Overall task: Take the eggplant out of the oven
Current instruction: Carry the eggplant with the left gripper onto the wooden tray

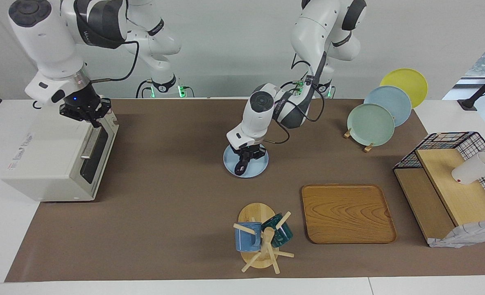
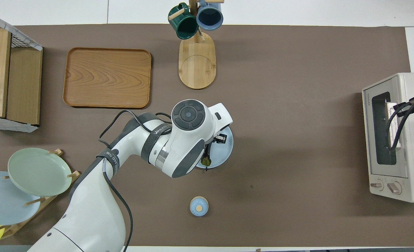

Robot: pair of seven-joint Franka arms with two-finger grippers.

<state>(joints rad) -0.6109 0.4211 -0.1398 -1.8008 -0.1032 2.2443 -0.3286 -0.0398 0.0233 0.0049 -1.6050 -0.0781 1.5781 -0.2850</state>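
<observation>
My left hand (image 1: 245, 157) is down over the light blue plate (image 1: 258, 169) in the middle of the desk (image 1: 164, 205), and the eggplant (image 1: 240, 166) is there with it, dark and glossy, lying on the plate between my fingers. I cannot tell whether that hand is clenched on it or released. In the overhead view only the eggplant's stem tip (image 2: 205, 161) shows under my wrist.

My right hand (image 1: 87, 114) is at the top edge of the oven (image 1: 46, 159), at the right arm's end of the desk, by the upper rim of the glass door (image 1: 99, 147), which stands nearly closed. I cannot tell how its fingers stand either.

A small blue lid (image 2: 199, 206) lies on the desk nearer to me than the plate.
</observation>
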